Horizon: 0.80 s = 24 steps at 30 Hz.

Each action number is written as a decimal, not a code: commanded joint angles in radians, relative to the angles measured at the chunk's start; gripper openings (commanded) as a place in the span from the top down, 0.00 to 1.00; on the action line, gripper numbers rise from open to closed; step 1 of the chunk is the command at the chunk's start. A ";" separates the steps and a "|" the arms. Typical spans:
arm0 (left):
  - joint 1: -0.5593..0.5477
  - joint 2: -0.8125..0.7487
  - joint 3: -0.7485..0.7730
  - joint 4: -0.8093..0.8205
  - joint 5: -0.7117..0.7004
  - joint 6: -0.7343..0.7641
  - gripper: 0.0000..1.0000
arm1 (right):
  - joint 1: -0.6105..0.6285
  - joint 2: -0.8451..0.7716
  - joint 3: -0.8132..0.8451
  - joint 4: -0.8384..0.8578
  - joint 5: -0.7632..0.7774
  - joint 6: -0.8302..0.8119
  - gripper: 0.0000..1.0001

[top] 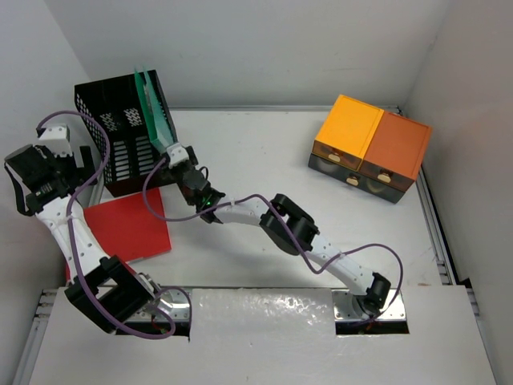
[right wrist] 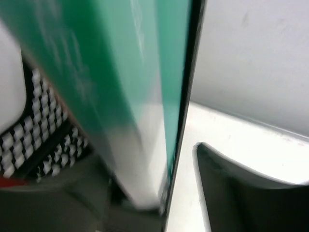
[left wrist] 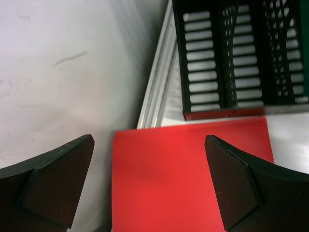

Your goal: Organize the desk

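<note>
The white desk point(top: 264, 144) holds a black mesh file rack point(top: 112, 132) at the back left. A green folder point(top: 156, 108) stands tilted in the rack's right side. My right gripper point(top: 178, 154) is at the folder's lower near edge. In the right wrist view the folder point(right wrist: 145, 72) lies between my jaws point(right wrist: 164, 183), with a gap to the right finger point(right wrist: 231, 193), so the gripper is open. A red folder point(top: 128, 228) lies flat in front of the rack. My left gripper point(top: 78, 160) hangs open and empty above the red folder point(left wrist: 188, 174).
An orange-topped drawer unit point(top: 370, 148) stands at the back right. The rack point(left wrist: 231, 58) sits against the desk's metal rim point(left wrist: 157, 82) beside the left wall. White walls close in on three sides.
</note>
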 commanded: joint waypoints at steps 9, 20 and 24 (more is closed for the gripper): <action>0.001 -0.095 -0.076 -0.199 -0.023 0.226 0.02 | 0.039 -0.376 -0.316 0.131 -0.187 -0.063 0.09; 0.001 -0.144 -0.087 -0.199 -0.039 0.211 0.02 | 0.045 -0.545 -0.511 0.177 -0.197 0.020 0.11; -0.001 -0.147 -0.075 -0.197 -0.008 0.198 0.02 | 0.043 -0.591 -0.618 0.191 -0.212 0.075 0.12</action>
